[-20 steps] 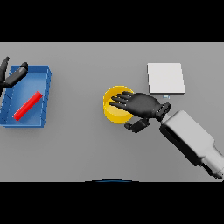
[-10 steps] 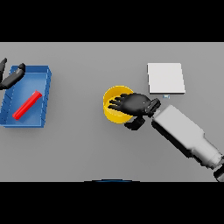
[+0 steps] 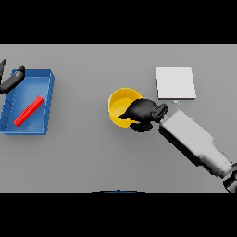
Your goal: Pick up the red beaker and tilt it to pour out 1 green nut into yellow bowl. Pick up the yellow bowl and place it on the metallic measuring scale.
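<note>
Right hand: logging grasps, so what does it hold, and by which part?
The right hand grips the yellow bowl at its right rim, fingers curled over the edge.

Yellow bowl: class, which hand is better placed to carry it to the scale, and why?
Right. The right hand is curled over the yellow bowl's rim, with the scale just beyond. The left hand sits far off by the blue tray.
</note>
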